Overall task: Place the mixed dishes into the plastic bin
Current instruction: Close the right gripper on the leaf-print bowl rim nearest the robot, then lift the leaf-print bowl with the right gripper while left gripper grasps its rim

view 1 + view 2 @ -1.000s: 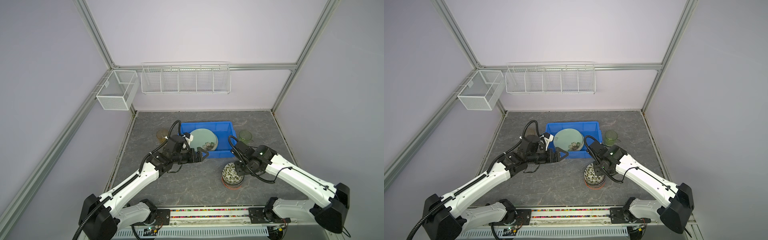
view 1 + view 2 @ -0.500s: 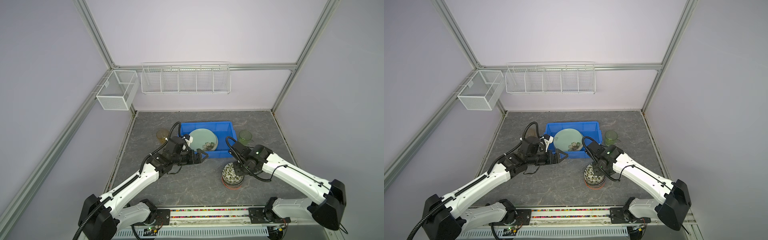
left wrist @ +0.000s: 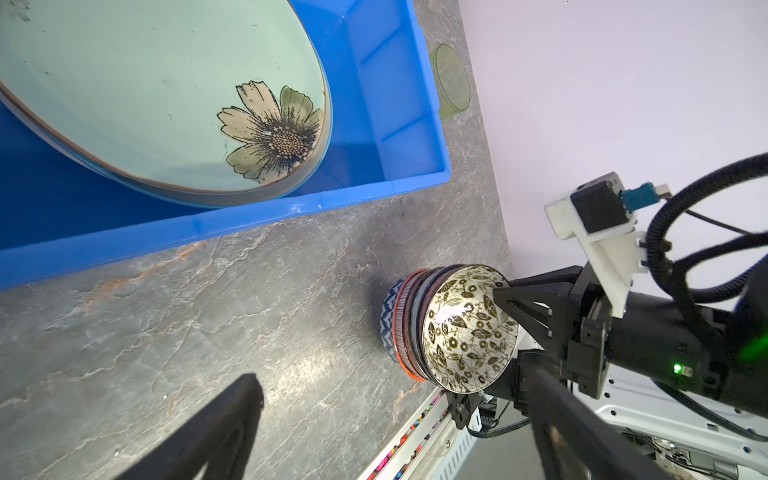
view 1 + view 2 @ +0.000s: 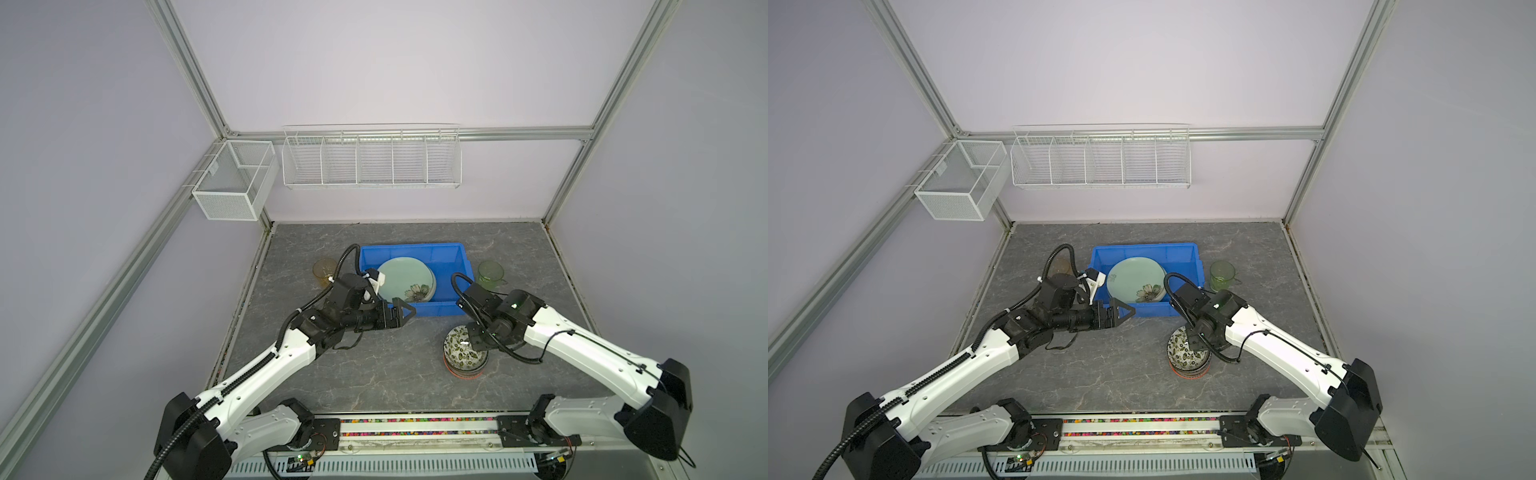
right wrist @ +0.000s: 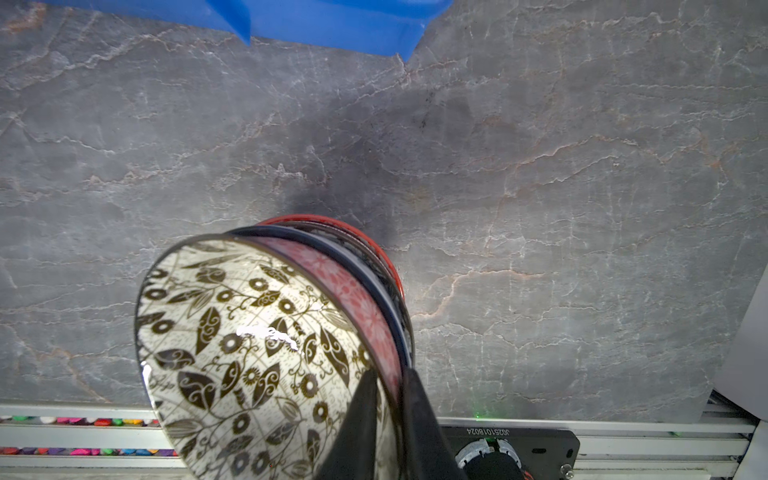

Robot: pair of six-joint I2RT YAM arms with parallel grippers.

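**Right gripper pinches the top bowl of the stack; left gripper wide open before the bin**

The blue plastic bin [image 4: 415, 257] stands on the grey marbled tabletop [image 4: 374, 374], towards the back wall. Inside it lies a stack of plates, the top one pale green with a drawn flower near its edge. In the left wrist view the top plate [image 3: 145, 91] seems to lean and not lie flat.

An amber glass cup [image 4: 324, 270] stands on the table just beside the left wall of the bin. A green glass cup [image 4: 490, 274] stands just beside the right wall. Both cups are outside the bin.

The stack of small bowls [image 4: 461, 357] stands on the table in front of the right near corner of the bin, apart from it. The top bowl [image 5: 249, 353] is white inside with dark leaves and flowers. The lowest bowl [image 3: 388, 316] has a blue and white zigzag outside.

The right gripper [image 5: 388, 376] comes down onto this stack. Its jaws are nearly together, one finger inside the top bowl and one outside, so the rim is pinched between them. The bowl sits in the stack.

The left gripper [image 4: 405, 312] hovers above the table just before the near wall of the bin. Its jaws are spread wide and hold nothing.
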